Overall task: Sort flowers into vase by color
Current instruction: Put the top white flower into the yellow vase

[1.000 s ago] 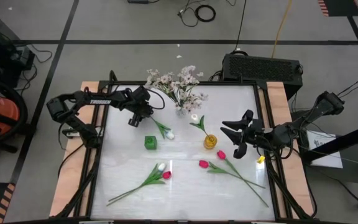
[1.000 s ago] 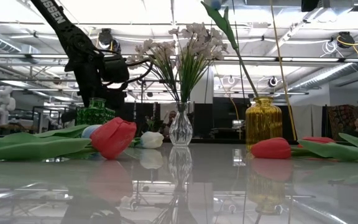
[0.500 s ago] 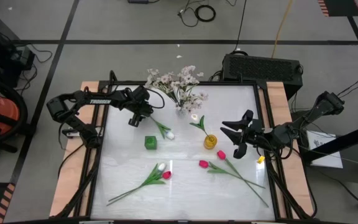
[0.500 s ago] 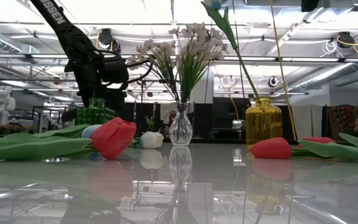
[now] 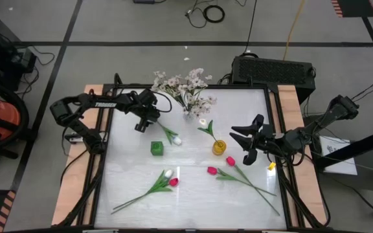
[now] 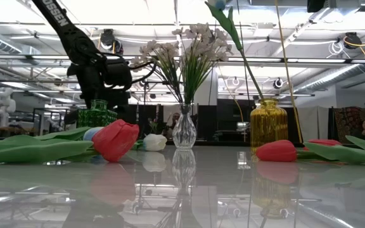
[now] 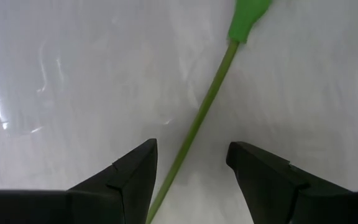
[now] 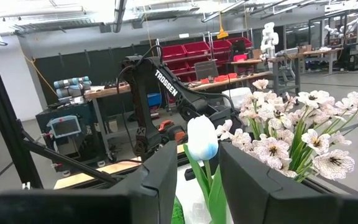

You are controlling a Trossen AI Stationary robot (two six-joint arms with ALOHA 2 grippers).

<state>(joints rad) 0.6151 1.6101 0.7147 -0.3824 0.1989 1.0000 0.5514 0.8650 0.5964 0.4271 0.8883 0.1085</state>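
Nothing had shifted over the last second. Left gripper (image 7: 190, 177) hung open astride white tulip's stem (image 7: 201, 121), ungrasped; right gripper (image 5: 246, 144) open, idle beside yellow vase (image 5: 219, 147).

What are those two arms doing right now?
Left hand open, straddling white tulip's stem. Right hand open beside yellow vase. Nothing blocking.

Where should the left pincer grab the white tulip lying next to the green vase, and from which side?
Best on the bare green stem, from straight above. The white tulip lies flat on the table, so the thin stem is easiest to pinch across its width. The left pincer is open with the stem running between its fingers, clear of the green vase.
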